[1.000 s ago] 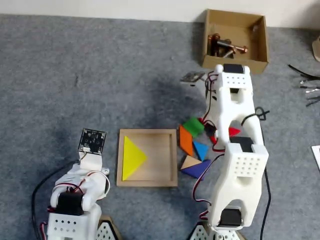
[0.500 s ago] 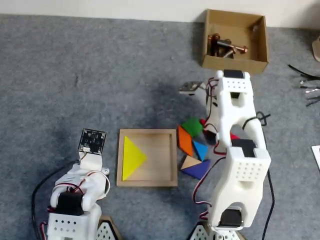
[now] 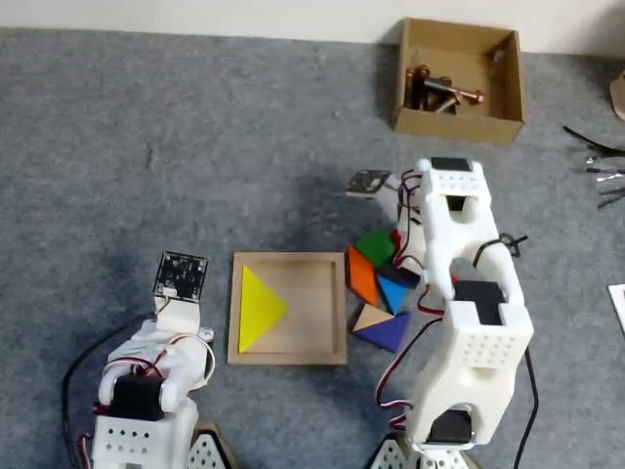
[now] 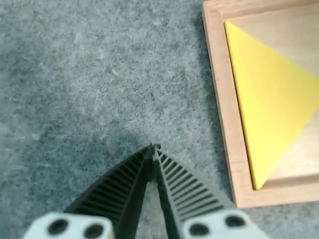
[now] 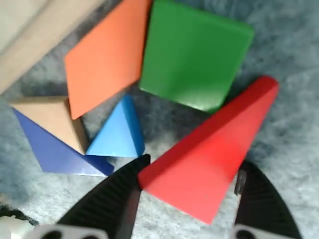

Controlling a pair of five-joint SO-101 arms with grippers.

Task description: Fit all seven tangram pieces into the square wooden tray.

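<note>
Grey carpet covers the table. Nearest us, the left gripper (image 4: 152, 148) sits with its jaws pressed together, just beside the wooden tray (image 3: 289, 260). The tray holds the yellow triangle (image 3: 256, 308), set against the rim nearer that arm. By the opposite rim we see the dark blue triangle (image 3: 389, 334), tan triangle (image 3: 371, 317), light blue triangle (image 3: 391, 291), orange parallelogram (image 3: 362, 274) and green square (image 3: 376, 246) bunched together. Beside them, the right gripper (image 5: 192, 169) clamps the red triangle (image 5: 214, 159). Farthest off, a cardboard box (image 3: 457, 125) holds copper-coloured metal parts (image 3: 439, 90).
</note>
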